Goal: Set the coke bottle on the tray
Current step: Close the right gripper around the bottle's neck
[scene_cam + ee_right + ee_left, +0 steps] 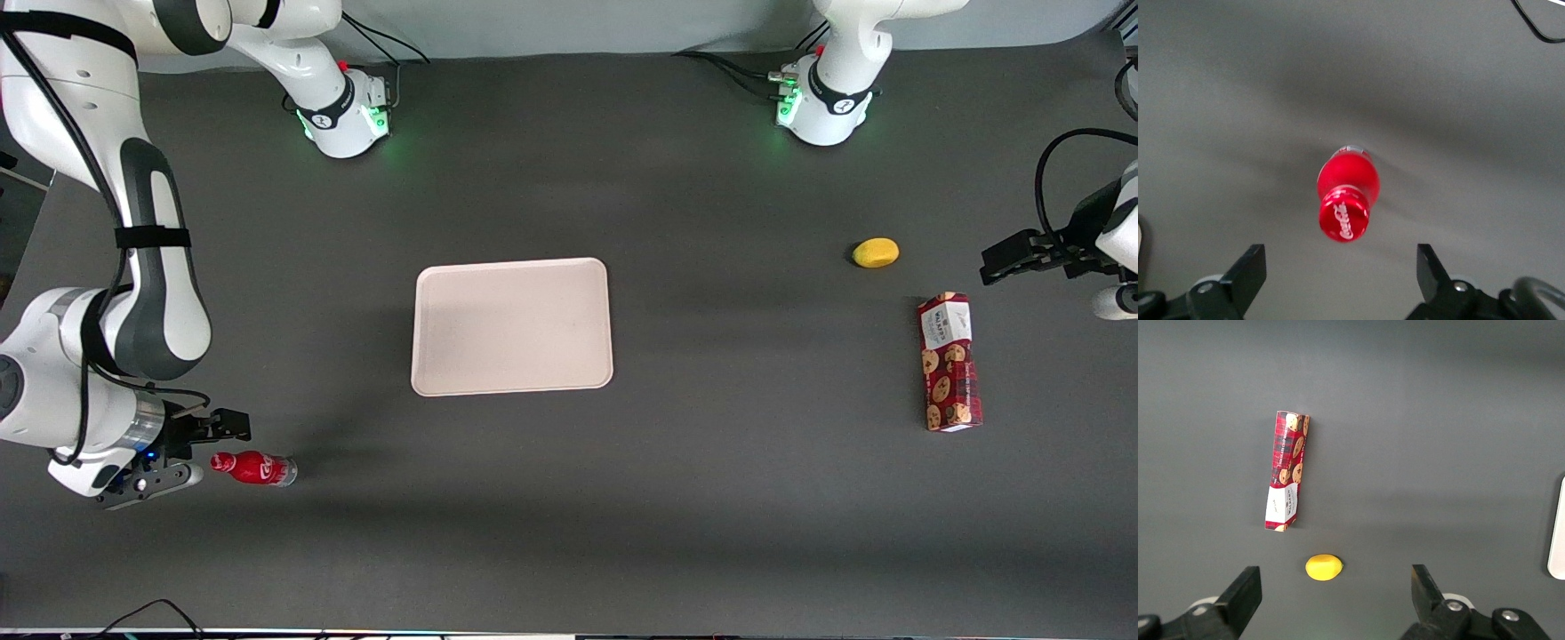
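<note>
Coke bottle (254, 468) upright (red cap), well apart from tray (513, 326).

gripper (200, 452) open beside coke bottle (254, 468), tray (512, 326) well apart

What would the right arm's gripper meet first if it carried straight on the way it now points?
Most likely the coke bottle. The gripper, fingers open, points at its red cap, and the wrist view shows that cap between the finger lines with a gap left. How large that gap is cannot be judged.
</note>
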Motion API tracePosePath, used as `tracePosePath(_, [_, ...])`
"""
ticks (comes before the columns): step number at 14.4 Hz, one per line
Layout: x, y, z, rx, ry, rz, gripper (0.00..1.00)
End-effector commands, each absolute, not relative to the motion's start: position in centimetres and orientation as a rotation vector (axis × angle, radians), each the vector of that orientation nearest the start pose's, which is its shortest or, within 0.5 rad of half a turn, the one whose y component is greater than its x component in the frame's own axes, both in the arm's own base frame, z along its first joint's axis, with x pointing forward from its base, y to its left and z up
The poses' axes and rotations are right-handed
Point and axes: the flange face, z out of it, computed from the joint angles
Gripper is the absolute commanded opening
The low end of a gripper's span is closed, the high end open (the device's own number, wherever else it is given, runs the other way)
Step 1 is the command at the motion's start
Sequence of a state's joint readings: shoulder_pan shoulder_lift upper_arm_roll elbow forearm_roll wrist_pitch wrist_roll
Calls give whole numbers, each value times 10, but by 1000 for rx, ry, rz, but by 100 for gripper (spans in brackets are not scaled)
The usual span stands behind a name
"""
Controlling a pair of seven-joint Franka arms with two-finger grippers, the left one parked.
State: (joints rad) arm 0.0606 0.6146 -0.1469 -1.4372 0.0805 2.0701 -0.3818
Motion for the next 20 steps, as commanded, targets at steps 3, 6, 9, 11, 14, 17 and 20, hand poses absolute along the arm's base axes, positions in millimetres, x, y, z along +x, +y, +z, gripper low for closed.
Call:
tracePosePath(3, [727, -37, 338, -3116, -490, -102, 100])
tracePosePath(6, [729, -33, 331, -3114, -493, -100, 100])
tracePosePath(9, [731, -32, 322, -3106, -485, -113, 100])
tracePosePath(11, [731, -32, 320, -3106, -501, -110, 100])
tracePosePath(14, [731, -32, 320, -3105, -507, -115, 100])
tracePosePath(17, [731, -33, 319, -3097, -561, -115, 79])
tracePosePath(20, [731, -33, 319, -3091, -586, -113, 64])
